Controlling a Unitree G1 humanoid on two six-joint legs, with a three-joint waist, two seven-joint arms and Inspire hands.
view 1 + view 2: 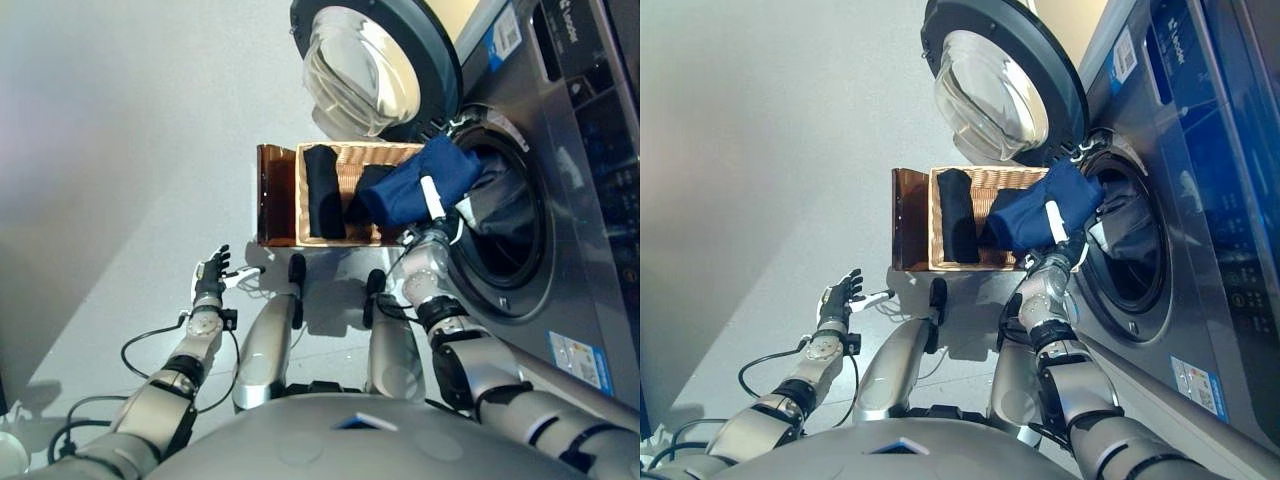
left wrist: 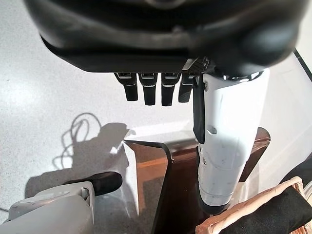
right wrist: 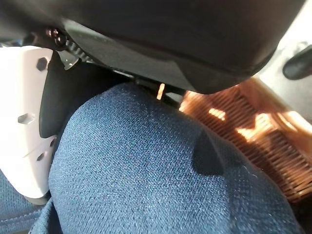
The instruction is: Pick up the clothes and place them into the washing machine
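Note:
A blue garment (image 1: 415, 185) hangs bunched at the rim of the washing machine's round opening (image 1: 515, 240), partly over the wicker basket (image 1: 300, 200). My right hand (image 1: 432, 197) is shut on it, the white thumb lying across the cloth. In the right wrist view the blue garment (image 3: 161, 165) fills the space under the palm and hides the fingers. A black garment (image 1: 323, 190) lies folded in the basket, another dark one (image 1: 365, 195) beside it. My left hand (image 1: 212, 268) hovers open over the floor left of the basket, fingers (image 2: 151, 90) straight.
The washer's glass door (image 1: 365, 65) stands swung open above the basket. Grey cloth (image 1: 500, 195) shows inside the drum. A brown panel (image 1: 275, 195) sits against the basket's left side. Pale floor (image 1: 120, 150) spreads to the left.

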